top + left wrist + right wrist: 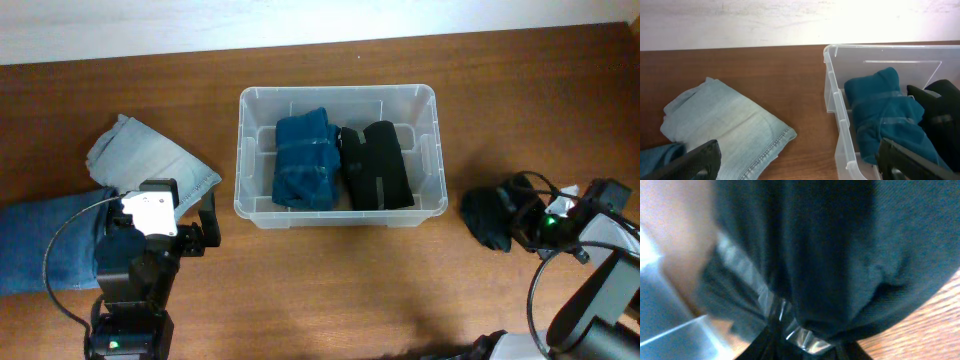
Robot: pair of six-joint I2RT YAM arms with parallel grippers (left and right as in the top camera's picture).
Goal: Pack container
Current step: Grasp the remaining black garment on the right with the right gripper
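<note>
The clear plastic container [337, 92] stands at the table's middle and holds a blue taped clothing bundle [305, 160] beside a black one [378, 165]. The left wrist view shows its far left corner [840, 107] and the blue bundle [885, 110]. My left gripper [205, 228] is open and empty [800, 170], raised between the light denim and the container's left wall. My right gripper [522, 225] is to the right of the container, part open at a dark taped clothing bundle [488, 215]. That bundle [840, 245] fills the right wrist view, blurred.
Folded light-blue jeans [150, 160] lie left of the container and also show in the left wrist view [725, 120]. A darker blue denim piece [45, 245] lies at the far left edge. Cables trail by both arms.
</note>
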